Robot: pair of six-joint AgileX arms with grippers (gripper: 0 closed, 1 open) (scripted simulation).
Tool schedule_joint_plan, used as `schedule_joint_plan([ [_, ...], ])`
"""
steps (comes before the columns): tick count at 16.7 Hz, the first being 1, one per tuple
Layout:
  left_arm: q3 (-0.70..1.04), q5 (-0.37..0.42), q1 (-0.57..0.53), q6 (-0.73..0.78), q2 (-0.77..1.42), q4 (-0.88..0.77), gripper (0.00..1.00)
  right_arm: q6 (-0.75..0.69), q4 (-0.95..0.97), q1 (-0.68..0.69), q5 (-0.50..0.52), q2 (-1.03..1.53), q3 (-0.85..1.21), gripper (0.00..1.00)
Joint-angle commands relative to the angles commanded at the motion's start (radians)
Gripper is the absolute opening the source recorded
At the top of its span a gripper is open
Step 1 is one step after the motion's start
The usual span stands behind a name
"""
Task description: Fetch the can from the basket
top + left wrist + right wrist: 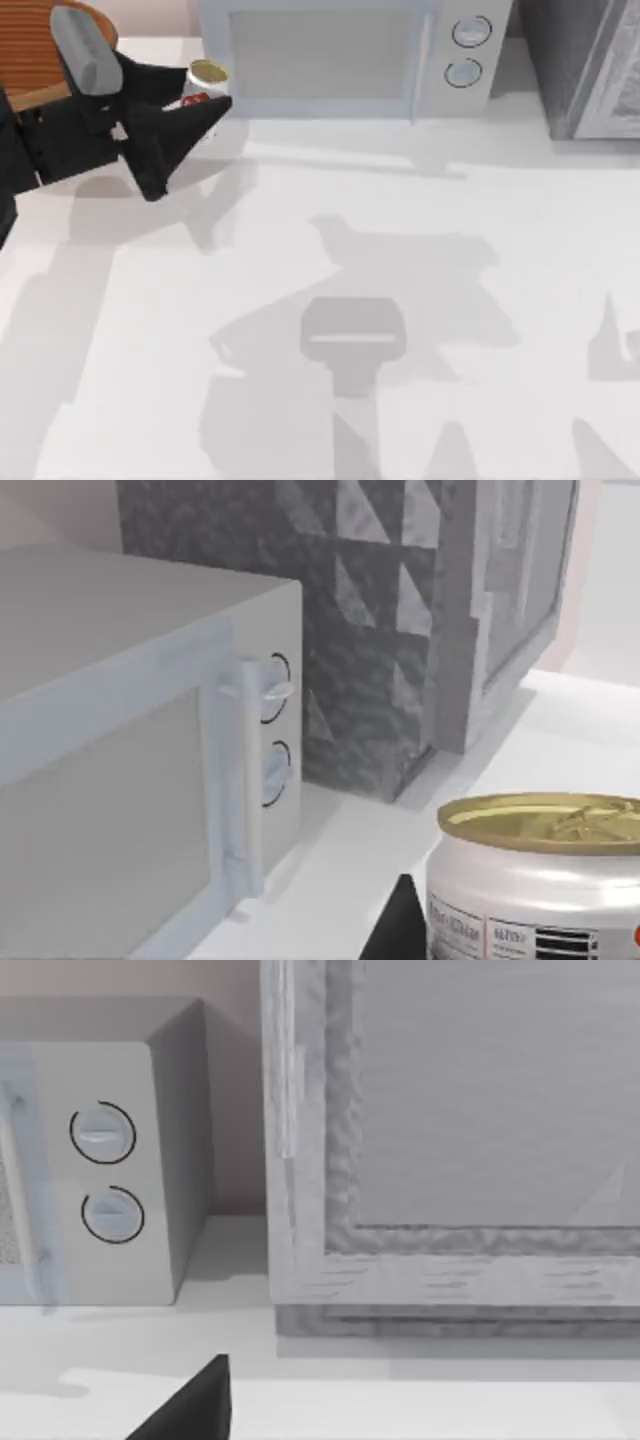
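1. Top view: the left gripper (190,125) is reaching at the table's far left, spread fingers flanking the upright can (205,80), which is held up out of the basket (30,50), before the microwave (330,55)
2. Left wrist view: the can (535,880) is held close ahead, end upward
3. Right wrist view: the right arm is idling; its finger state cannot be told

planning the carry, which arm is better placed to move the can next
Left. Its claw is holding the can beside the basket in the table's far left corner; the can looms close in the left wrist view. The right claw faces the large grey cabinet.
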Motion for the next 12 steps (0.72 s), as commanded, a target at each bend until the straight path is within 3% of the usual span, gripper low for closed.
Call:
schedule_joint_plan([
  [6,0.208,0.262,-0.023,0.016,0.439,0.231,0.0,0.0,0.0,0.0,0.0,0.0,0.0,1.0],
  [12,0.335,0.425,-0.037,0.025,0.713,0.37,0.0,0.0,0.0,0.0,0.0,0.0,0.0,1.0],
])
